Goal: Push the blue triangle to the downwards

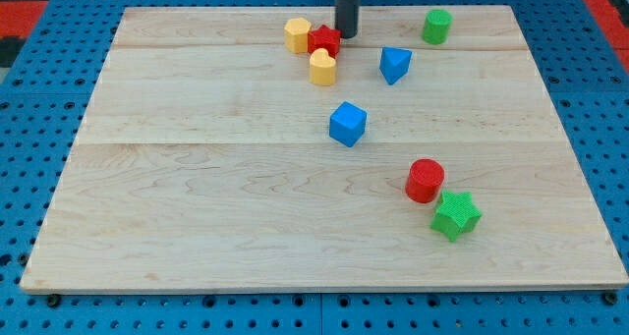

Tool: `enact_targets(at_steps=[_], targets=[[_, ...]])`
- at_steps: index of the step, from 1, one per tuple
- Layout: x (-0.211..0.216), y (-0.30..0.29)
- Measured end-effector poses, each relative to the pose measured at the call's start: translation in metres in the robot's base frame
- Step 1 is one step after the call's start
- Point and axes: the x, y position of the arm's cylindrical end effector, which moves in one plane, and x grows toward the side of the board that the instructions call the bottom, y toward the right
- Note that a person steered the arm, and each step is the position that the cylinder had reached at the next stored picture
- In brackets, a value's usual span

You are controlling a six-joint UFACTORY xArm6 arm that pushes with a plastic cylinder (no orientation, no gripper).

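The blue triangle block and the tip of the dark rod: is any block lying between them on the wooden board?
No. In the camera view, only bare board separates my tip from the blue triangle block; the red star block sits on the tip's other side.

Blue triangle [394,64] — upper middle board

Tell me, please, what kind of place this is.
Probably a robotics lab bench, not a home. A wooden board lies on a blue perforated base. Small plastic blocks sit on it, such as the blue triangle and green star. My tip stands beside the red star.
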Motion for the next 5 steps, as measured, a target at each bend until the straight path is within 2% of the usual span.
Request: enact_targets(at_steps=[1,3,4,5], targets=[[0.015,0.026],[0.099,0.040],[0.067,-0.007],[0.072,0.052]])
